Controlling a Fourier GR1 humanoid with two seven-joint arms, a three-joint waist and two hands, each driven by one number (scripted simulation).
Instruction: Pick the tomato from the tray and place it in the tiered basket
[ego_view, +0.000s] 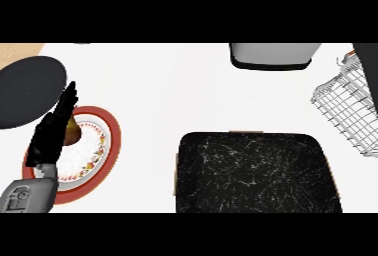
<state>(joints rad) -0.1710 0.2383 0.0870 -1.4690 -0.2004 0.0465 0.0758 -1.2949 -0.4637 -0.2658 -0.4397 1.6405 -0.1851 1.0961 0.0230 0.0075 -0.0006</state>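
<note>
Tray (258, 172): black slab with fine white marbling and rounded corners, thin wooden edge showing at its left side and top; lay flat on the white bench, lower centre-right of the head view, its near end cut by the view's lower edge. No tomato could be made out on its surface.

Tiered basket (345, 107): white wire mesh, open grid, seen tilted at the right edge; stood apart from the tray, up and right of it.
</note>
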